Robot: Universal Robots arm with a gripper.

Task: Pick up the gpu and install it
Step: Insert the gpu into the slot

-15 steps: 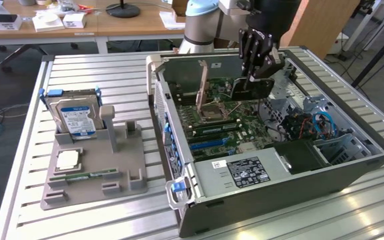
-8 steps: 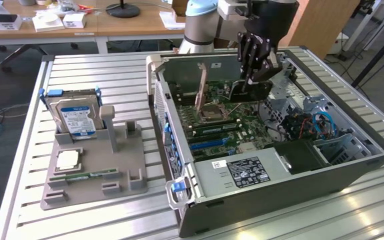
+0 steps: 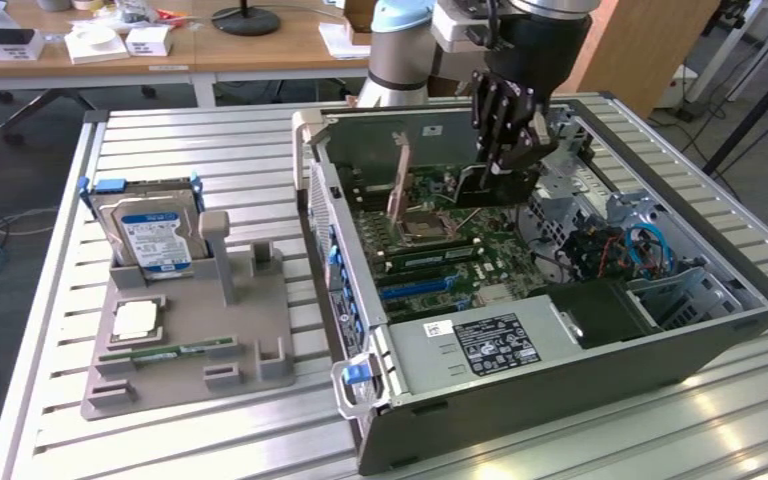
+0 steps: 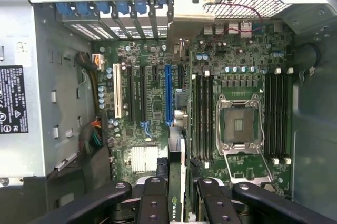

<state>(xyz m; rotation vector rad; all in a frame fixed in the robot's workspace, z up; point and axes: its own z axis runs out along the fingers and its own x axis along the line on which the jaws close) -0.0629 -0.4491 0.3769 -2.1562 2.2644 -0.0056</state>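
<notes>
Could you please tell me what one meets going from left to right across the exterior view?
hard drive → CPU socket → gripper holding the gpu → blue cables
</notes>
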